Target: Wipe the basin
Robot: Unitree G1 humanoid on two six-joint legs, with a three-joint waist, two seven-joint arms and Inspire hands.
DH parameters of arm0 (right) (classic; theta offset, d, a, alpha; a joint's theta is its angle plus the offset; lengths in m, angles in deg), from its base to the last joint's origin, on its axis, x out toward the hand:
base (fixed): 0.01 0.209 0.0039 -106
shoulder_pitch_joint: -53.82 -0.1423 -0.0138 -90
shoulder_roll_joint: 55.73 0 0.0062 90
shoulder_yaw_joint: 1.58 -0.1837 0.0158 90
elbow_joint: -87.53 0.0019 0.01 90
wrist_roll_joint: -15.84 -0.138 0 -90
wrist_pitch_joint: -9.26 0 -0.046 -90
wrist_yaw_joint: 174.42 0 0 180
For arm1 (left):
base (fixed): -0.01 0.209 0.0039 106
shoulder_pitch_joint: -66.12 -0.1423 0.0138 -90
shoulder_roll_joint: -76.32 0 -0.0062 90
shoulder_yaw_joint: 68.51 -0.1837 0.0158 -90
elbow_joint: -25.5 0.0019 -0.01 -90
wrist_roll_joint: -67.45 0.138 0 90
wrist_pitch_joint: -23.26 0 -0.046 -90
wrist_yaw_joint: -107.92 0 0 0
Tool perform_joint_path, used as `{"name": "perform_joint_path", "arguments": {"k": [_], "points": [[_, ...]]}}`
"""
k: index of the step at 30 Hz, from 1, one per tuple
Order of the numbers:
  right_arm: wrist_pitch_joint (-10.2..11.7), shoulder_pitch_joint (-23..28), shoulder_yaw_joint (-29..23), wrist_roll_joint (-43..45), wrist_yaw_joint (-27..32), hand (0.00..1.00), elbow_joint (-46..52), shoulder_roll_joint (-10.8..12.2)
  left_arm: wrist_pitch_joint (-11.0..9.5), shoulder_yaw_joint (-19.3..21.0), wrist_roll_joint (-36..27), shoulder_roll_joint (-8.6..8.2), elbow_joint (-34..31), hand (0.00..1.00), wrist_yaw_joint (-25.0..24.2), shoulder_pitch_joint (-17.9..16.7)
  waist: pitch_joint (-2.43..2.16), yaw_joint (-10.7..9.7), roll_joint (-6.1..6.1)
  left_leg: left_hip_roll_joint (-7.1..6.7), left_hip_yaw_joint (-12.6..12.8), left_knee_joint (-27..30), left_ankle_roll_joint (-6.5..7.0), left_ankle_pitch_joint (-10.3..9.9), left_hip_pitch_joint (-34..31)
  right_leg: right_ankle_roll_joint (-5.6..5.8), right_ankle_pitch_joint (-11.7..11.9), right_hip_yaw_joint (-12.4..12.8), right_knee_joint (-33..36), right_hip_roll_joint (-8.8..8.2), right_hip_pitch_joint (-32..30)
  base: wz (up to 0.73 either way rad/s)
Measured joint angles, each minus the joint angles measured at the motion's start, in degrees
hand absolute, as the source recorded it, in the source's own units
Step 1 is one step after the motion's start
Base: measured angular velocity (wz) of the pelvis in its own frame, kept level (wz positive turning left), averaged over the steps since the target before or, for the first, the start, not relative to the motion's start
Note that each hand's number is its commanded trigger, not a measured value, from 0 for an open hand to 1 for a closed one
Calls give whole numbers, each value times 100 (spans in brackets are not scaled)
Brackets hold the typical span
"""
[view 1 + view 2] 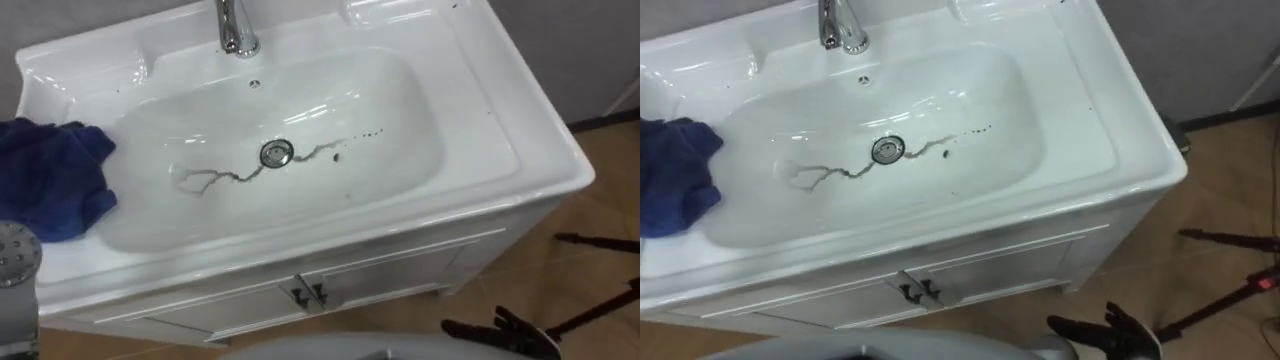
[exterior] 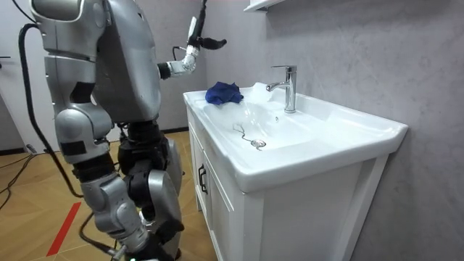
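Nearest you, the right hand [image 1: 497,333] hangs low in front of the cabinet [image 1: 400,268], fingers spread and holding nothing. Past it, the white basin [image 1: 480,115] carries a dark streak [image 1: 232,176] running through the drain [image 1: 276,153]. The blue cloth [image 1: 50,175] lies bunched on the basin's left rim, and the faucet [image 1: 235,30] stands behind. Your left hand [image 2: 206,42] is raised near the cloth's end; it is open and empty.

White basin [image 1: 490,120], dark blue cloth [image 1: 50,175], grey-brown streaks [image 1: 215,178], chrome tap [image 1: 235,25]
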Motion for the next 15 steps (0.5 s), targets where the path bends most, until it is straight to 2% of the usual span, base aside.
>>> {"name": "perform_joint_path", "arguments": {"k": [2,4,7,10,15], "points": [[-72,59,7,242,45,0,-69,-35,45,-10,10,-7,4,0,-65,11,-10,-49,-61,3,-21,-4,0,0,14,0,0,-9,-4,0,18,0],[-242,215,54,774,42,0,-117,-30,128,-168,77,-8,32,0,-107,24,13,-52,-148,6,-34,-7,0,-1,33,0,0,-18,-13,1,49,0],[-469,281,192,1364,-18,0,-159,21,139,-434,113,-54,86,0,-132,27,10,-27,-220,3,-12,-20,-1,-4,40,1,1,29,-8,2,-6,-9],[-602,268,339,1781,-90,0,-173,74,140,-575,118,-100,310,0,-214,156,12,-30,-204,-2,-21,-32,0,-4,37,1,2,75,5,5,-28,-10],[-767,158,502,1963,-131,0,-180,93,141,-764,120,-143,338,0,-211,176,12,-25,-138,2,-18,-39,0,-5,-16,3,17,109,12,23,-130,0]]}}
